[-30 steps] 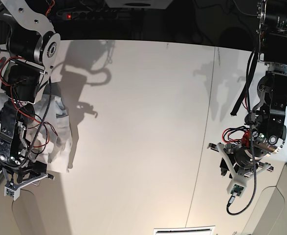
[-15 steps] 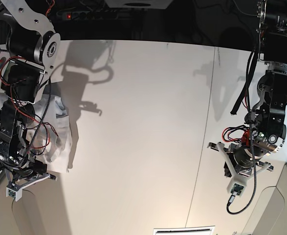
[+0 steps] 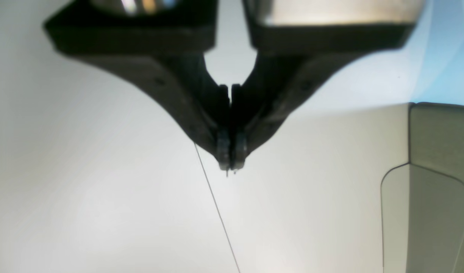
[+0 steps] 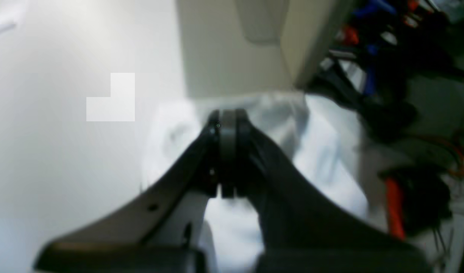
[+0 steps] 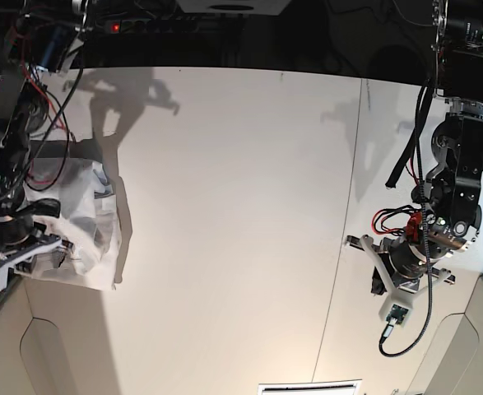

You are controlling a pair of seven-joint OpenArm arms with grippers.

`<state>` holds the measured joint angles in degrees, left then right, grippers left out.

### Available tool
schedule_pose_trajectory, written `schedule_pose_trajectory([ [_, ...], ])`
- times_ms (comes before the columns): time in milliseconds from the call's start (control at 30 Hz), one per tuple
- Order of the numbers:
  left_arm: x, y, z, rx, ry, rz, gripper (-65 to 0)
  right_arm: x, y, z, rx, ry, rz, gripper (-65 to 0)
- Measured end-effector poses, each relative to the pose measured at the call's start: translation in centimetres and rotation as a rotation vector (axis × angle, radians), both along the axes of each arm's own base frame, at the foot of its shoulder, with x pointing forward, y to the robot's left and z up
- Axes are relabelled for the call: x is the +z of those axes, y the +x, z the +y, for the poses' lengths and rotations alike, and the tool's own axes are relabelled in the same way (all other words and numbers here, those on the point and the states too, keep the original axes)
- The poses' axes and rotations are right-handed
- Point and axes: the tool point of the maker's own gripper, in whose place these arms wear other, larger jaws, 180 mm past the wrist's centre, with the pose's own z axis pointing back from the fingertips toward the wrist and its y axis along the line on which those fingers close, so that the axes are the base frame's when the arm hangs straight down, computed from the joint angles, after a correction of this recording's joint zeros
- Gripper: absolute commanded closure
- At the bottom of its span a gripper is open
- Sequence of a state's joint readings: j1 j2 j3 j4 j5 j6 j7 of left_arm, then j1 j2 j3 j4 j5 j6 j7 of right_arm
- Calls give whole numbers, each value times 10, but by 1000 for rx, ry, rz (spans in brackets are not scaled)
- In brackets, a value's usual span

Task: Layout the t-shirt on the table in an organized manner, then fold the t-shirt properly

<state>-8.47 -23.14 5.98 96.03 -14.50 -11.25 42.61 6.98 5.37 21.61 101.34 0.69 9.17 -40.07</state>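
1. No text, label, brand, number or sign can be read in any of the three views.

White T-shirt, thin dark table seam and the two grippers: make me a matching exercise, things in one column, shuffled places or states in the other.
Things
1. wrinkled white cotton T-shirt
2. thin dark seam line
3. right black gripper
4. left black gripper

Places or states
A. jaws shut, near the seam in its own wrist view
B. bunched near the tabletop's edge on the base view's left
C. runs across the white tabletop
D. jaws shut, with white cloth behind them in its own wrist view

Pairs: 1-B, 2-C, 3-D, 4-A
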Motion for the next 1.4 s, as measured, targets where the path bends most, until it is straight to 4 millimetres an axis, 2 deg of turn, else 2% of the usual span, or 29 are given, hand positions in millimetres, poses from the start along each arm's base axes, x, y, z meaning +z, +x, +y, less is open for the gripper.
schedule_pose_trajectory([
  [133,0,-22,6,6,-7,-5,0,2,-38,3,14,-45,13,0],
  [333,-3,-75,45,78,-65,17,0,0,-92,6,56,-113,84,0],
  [433,-12,-104,64,109,-129,60,0,-10,-120,5,81,-139,153,0],
  [533,-28,-140,76,131,-211,167,0,-28,-149,6,123,-142,254,0],
  [600,-39,-167,75,122,-281,268,0,-38,-165,10,163,-131,305,0],
  [733,-48,-221,64,53,-406,410,0,-56,-193,21,238,-87,413,0],
  [867,-57,-271,75,104,-442,522,0,-74,-226,39,304,3,533,0],
  [967,-63,-298,83,140,-427,585,0,-79,-244,48,334,84,583,0],
  [1167,-76,-354,86,186,-423,725,0,-82,-272,46,380,120,674,0],
  [1233,-81,-368,89,206,-439,734,0,-83,-283,50,393,156,701,0],
  [1333,-90,-372,100,280,-489,672,0,-89,-299,50,417,183,748,0],
  [1400,-103,-376,102,323,-535,645,0,-98,-310,51,440,228,786,0],
])
